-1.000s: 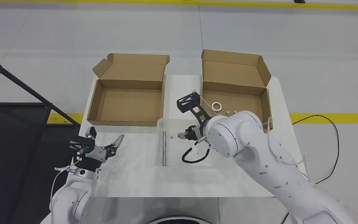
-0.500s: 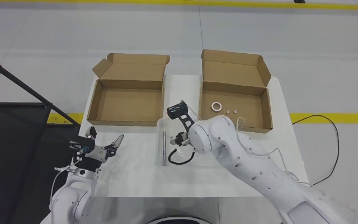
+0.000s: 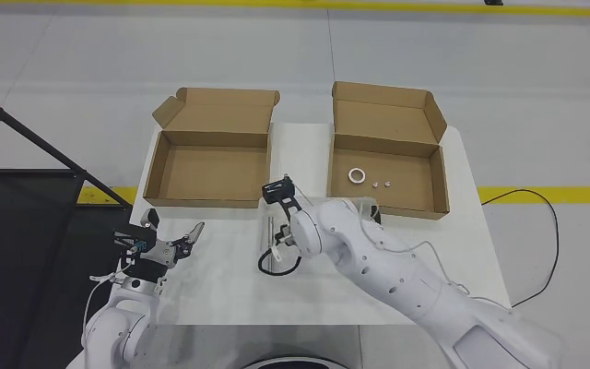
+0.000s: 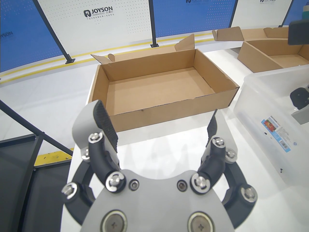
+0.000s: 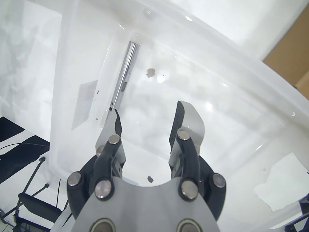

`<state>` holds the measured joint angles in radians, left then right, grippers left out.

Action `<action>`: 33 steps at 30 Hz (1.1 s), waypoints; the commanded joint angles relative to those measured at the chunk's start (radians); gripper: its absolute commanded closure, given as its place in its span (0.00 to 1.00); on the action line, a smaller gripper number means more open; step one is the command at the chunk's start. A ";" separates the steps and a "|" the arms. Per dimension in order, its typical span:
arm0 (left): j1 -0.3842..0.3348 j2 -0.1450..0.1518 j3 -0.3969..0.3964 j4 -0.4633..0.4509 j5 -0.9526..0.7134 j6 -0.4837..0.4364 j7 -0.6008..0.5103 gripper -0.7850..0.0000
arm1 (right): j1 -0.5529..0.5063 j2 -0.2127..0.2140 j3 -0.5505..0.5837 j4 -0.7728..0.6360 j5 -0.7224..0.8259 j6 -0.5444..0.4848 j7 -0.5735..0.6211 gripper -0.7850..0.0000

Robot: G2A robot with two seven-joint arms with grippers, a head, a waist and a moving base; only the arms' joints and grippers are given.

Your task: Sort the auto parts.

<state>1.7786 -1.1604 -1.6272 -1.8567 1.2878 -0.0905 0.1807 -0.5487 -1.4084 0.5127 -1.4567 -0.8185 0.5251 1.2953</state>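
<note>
1. Top view: 2 open cardboard boxes stand at the far side of the table [image 3: 230,286]. The left box [image 3: 214,173] is empty. The right box [image 3: 410,175] holds 1 white ring [image 3: 356,173] and 2 small parts [image 3: 374,183]. The left gripper [image 3: 173,224] is at the near-left table edge, fingers spread, holding nothing. The right arm [image 3: 369,249] lies over mid-table, nearer than the boxes.
2. Left wrist view: the left gripper is wide apart and empty over bare table. Beyond it is 1 empty box. 1 clear bin [image 4: 263,112] sits to the right, with the second box farther right.
3. Right wrist view: the right gripper [image 5: 148,119] is spread and empty over the bin floor. 1 metal rod [image 5: 125,71] lies flat along a bin wall. One fingertip is just beside the rod's end; contact can't be told. 2 small dark scraps [image 5: 150,72] lie on the floor.
</note>
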 commanded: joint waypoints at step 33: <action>0.000 0.000 0.000 0.000 0.000 0.000 0.000 0.00 | 0.244 -0.158 -0.341 0.347 0.425 0.148 -0.148 0.41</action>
<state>1.7786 -1.1604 -1.6272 -1.8567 1.2878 -0.0905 0.1807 -0.3149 -1.5649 0.1874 -1.1149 -0.4162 0.6642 1.1560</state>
